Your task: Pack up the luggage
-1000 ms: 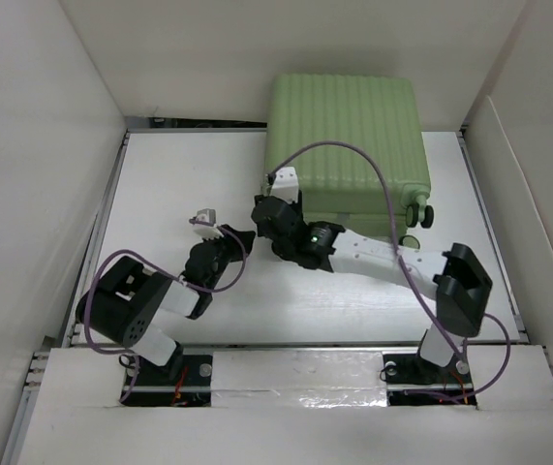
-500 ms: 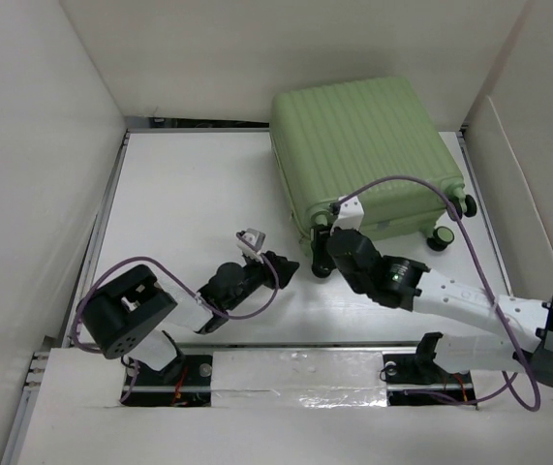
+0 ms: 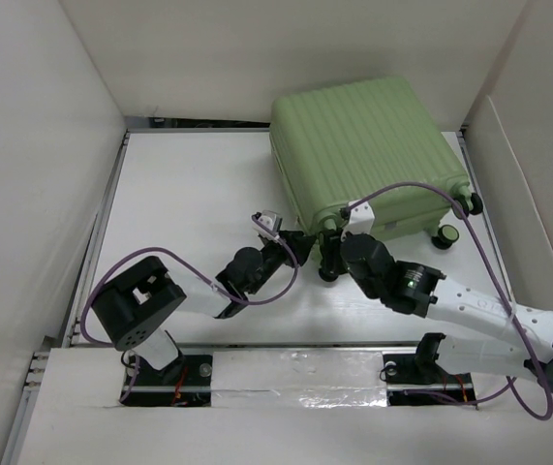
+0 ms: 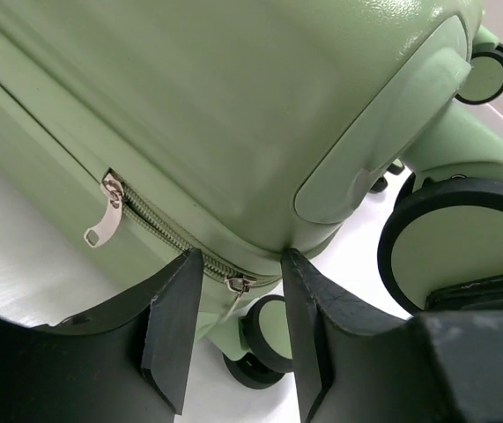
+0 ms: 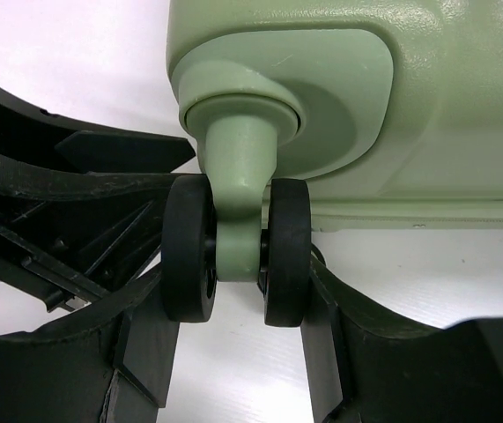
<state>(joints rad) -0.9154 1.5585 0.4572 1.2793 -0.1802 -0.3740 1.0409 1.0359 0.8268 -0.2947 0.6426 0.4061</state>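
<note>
Looks like zipping-up step on shut luggage (image 3: 368,145), far right of table (image 3: 189,184). Straddling zipper pull (image 4: 234,289) with left gripper (image 4: 240,264), jaws spread; clamping wheel (image 5: 188,256) with right gripper (image 5: 233,295). Next: pinch pull squarely, drag along seam.

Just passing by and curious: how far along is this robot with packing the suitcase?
Done, it seems: the green suitcase lies shut, lining hidden, so its contents cannot be seen. In hand: the right gripper seems clamped on a twin caster wheel, steadying the case, while the left gripper has its open fingers either side of a zipper pull at the corner. Left: probably running that pull along to finish zipping.
</note>
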